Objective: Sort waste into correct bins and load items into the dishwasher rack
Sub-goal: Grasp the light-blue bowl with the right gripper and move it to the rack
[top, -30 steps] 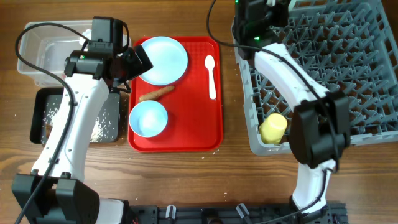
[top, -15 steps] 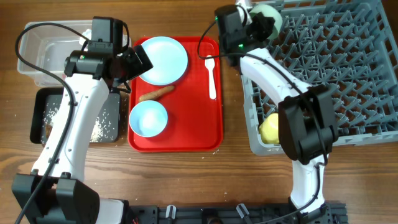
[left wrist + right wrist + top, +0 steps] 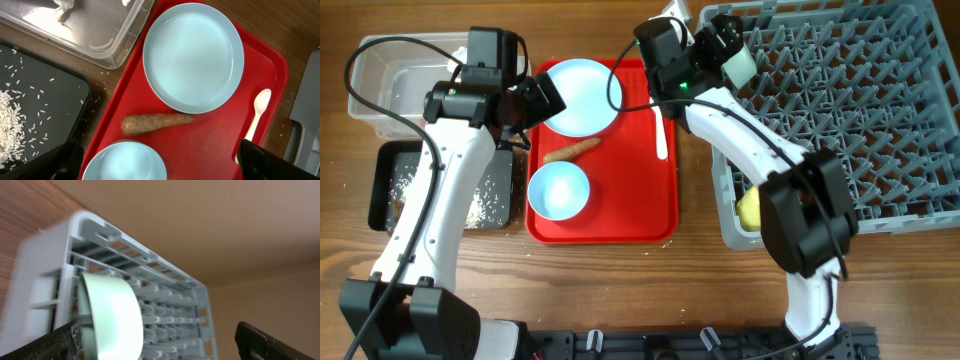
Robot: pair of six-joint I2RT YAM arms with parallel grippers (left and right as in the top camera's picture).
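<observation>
My right gripper (image 3: 723,48) (image 3: 160,342) is open at the far-left corner of the grey dishwasher rack (image 3: 860,110) (image 3: 150,275). The pale greenish-white bowl (image 3: 740,65) (image 3: 112,315) stands on edge there, close to one finger and not clamped. A yellow cup (image 3: 750,208) lies in the rack's front-left corner. My left gripper (image 3: 540,100) (image 3: 160,167) hangs open above the red tray (image 3: 630,205) (image 3: 215,145). On the tray lie the blue plate (image 3: 582,95) (image 3: 194,56), the brown carrot piece (image 3: 572,150) (image 3: 157,123), the small blue bowl (image 3: 558,190) (image 3: 125,162) and the white spoon (image 3: 660,125) (image 3: 257,112).
The clear bin (image 3: 390,80) (image 3: 100,35) stands at the far left. In front of it is the black bin (image 3: 440,165) (image 3: 40,115), holding loose rice (image 3: 485,205). The rack's tall wall runs along the tray's right edge.
My right gripper has swung left along the rack's corner, lowered the greenish-white bowl onto the rack and opened off it. The left arm has not moved.
</observation>
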